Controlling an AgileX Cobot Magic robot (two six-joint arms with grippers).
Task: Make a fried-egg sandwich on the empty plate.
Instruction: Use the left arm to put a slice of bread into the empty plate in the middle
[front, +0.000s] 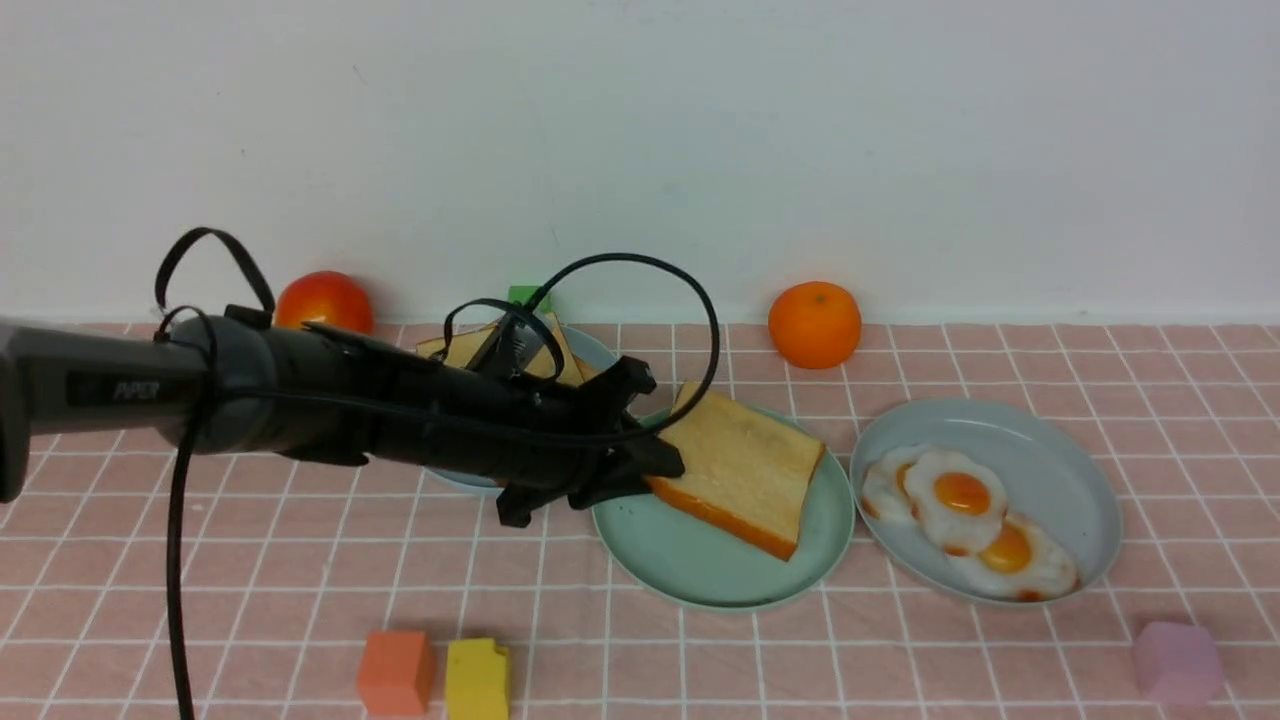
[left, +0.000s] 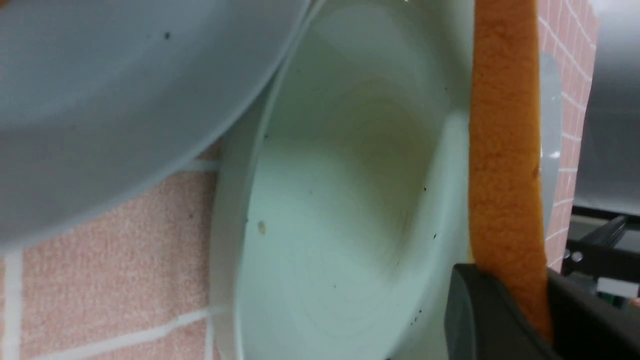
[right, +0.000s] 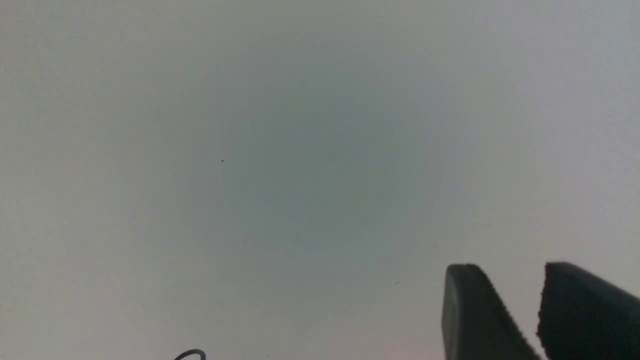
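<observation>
The empty plate, mint-green, lies at the table's middle and fills the left wrist view. A toy toast slice with a tan face and orange crust hangs tilted over it, its right end low on the plate. My left gripper is shut on the slice's left edge; the crust runs between its fingers. Fried eggs lie on a blue-grey plate at the right. No fried-egg sandwich is in view. My right gripper is open, holding nothing, and faces a blank grey surface.
Behind my left arm, more toast lies on a second blue-grey plate that touches the mint one. A tomato, a green block and an orange sit by the wall. Orange, yellow and pink cubes line the front.
</observation>
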